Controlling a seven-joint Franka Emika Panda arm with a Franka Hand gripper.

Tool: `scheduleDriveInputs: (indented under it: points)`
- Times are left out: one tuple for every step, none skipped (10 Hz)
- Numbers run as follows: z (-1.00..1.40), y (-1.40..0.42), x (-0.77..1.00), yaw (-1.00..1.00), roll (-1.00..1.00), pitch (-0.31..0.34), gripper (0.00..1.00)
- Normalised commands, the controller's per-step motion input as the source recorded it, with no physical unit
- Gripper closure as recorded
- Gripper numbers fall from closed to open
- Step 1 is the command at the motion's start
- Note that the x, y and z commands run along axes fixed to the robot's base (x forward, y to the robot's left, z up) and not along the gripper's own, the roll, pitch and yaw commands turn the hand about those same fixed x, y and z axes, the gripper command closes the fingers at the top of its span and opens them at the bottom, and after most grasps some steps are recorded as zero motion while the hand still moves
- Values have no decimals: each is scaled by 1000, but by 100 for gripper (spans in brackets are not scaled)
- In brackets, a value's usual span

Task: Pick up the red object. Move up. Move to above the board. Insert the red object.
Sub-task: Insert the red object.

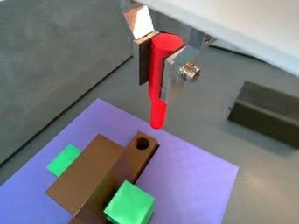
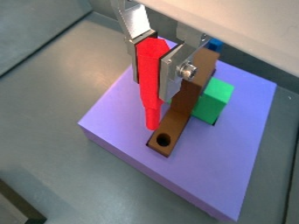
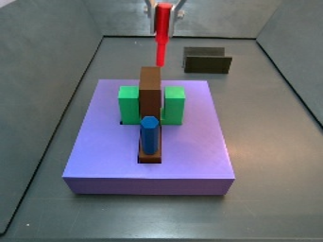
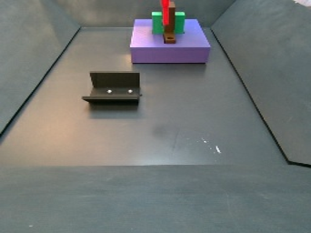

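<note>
My gripper (image 1: pixel 162 72) is shut on the red object (image 1: pixel 156 105), a thin bright red rod held upright with its lower tip free. It hangs above the board (image 1: pixel 100 171), a narrow brown plank, with the tip just over the open hole (image 1: pixel 142 142) at the board's end. Both wrist views show this: gripper (image 2: pixel 156 77), red object (image 2: pixel 149 109), board (image 2: pixel 191 101), hole (image 2: pixel 162 139). In a side view the red object (image 3: pixel 163 36) hangs above the far end of the board (image 3: pixel 150 90). A blue peg (image 3: pixel 149 134) stands in the board's near end.
The board lies on a purple slab (image 3: pixel 101 142) between two green blocks (image 3: pixel 128 104) (image 3: pixel 175 104). The dark fixture (image 3: pixel 209 60) stands on the grey floor beyond the slab, and it shows in the other side view too (image 4: pixel 113 88). Grey walls enclose the floor.
</note>
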Motion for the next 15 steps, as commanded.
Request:
scheduleDriveInputs:
  points:
    - [-266,-6,-283,-157,-41,-34,100]
    - [-363,-103,-363,-114,-81,-110,100]
    - [-323,-106,-189,-143,-164,-191,100]
    - [-254,-17,91,-157,-90,-99,100]
    - [-203,0,217,-157,-36,-76,100]
    - [-106,86,31,-149,0,-71,100]
    - [-129,0,0,-111,0,-66,100]
    - [-171,0,37,-140,0,-63,100]
    - [-234,0,0,-97,3,-44,100]
    - [-249,0,51,-111,0,-67,100]
    - [-366,0,69,-157,0,-103,100]
    - [-411,0,6,-140,0,-99,100]
    - [-529,0,0,-126,4,-79,100]
    - [-740,-17,0,-106,73,-34,100]
    - [-909,-40,0,-140,154,0,100]
